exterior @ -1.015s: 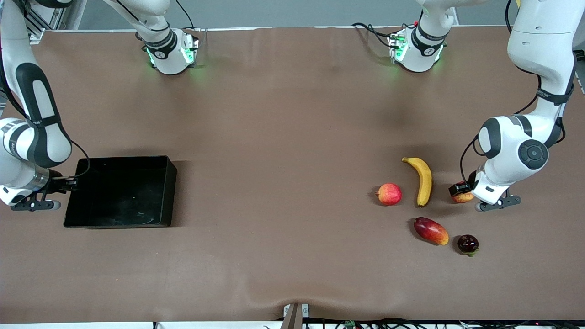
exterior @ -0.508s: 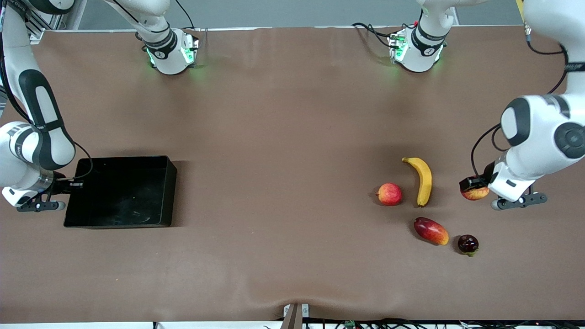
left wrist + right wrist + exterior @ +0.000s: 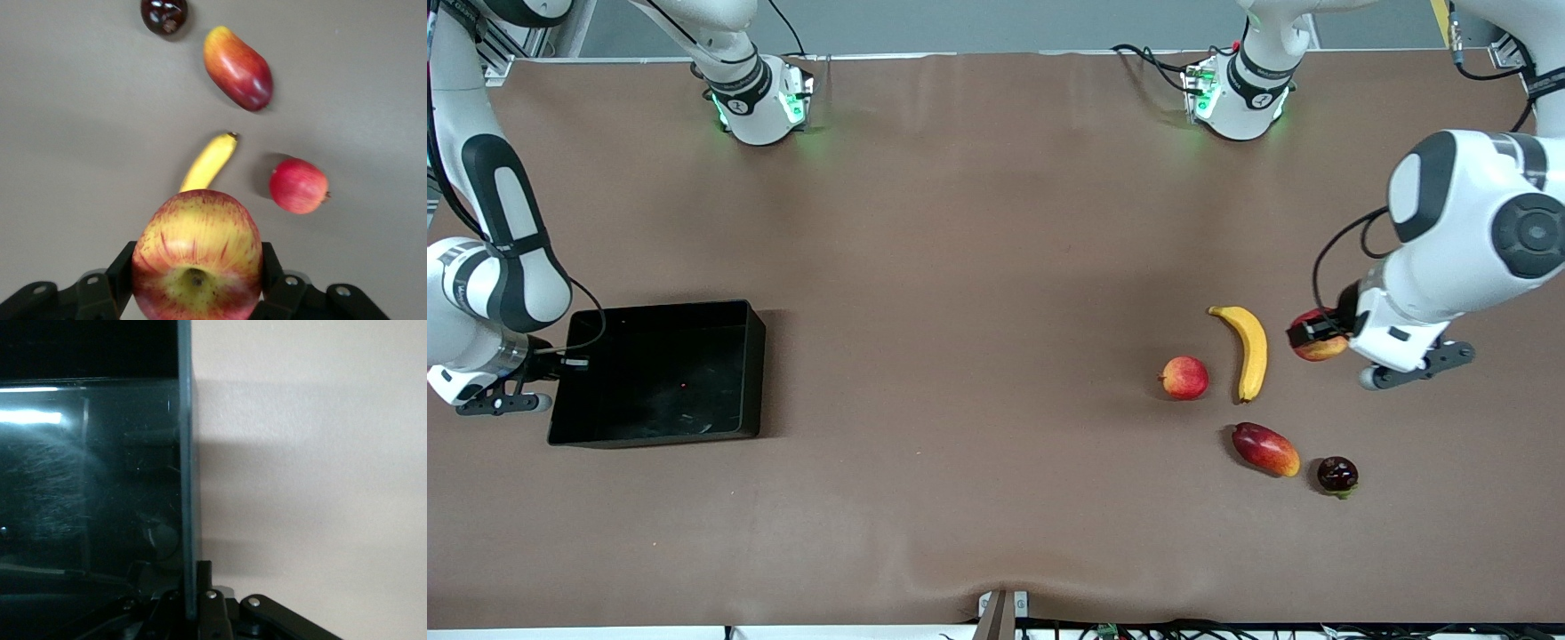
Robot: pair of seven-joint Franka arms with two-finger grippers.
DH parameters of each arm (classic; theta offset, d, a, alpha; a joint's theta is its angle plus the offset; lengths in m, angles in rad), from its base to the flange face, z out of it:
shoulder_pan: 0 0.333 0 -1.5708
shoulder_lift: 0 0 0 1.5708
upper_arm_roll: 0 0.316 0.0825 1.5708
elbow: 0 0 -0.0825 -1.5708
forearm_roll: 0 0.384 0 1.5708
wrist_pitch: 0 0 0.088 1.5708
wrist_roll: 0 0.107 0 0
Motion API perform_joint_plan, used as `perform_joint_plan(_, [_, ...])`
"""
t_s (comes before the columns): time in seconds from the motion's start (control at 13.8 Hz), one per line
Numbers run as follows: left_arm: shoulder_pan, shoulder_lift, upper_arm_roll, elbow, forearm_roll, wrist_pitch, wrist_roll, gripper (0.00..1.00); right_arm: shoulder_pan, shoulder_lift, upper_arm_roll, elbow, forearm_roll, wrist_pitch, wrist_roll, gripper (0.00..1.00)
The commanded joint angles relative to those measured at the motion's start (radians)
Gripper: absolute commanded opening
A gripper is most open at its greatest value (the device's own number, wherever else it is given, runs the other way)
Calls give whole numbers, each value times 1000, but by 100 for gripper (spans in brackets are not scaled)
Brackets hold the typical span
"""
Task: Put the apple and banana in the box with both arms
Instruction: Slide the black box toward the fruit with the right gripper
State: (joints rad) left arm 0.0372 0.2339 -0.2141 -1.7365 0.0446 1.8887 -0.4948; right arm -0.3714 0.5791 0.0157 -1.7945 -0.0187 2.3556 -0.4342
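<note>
Your left gripper (image 3: 197,283) pinches the streaked red-yellow apple (image 3: 1319,336) aloft at the curved yellow banana's (image 3: 1249,350) three o'clock; your right gripper (image 3: 197,603) clamps the glossy black box's (image 3: 660,372) wall. A jolt could drop the apple or tip the box.

No text, label, brand, number or sign can be read anywhere here. The dark bands on the arms carry small markings, but they are too small to make out.
</note>
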Motion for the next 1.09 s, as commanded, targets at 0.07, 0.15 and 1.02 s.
perform_joint_plan(0.07, [6, -27, -66, -6, -12, -49, -118, 0, -3, -65, 70, 1, 2, -27, -11, 0])
perform_joint_plan(0.15, [6, -42, -79, -12, -12, -63, -140, 0, 3, -80, 98, 1, 2, -45, -5, 0])
perform_joint_plan(1.02, [6, -139, -159, -55, -11, -221, -120, 0, 293, -111, 441, 0, 2, -101, 708, 0])
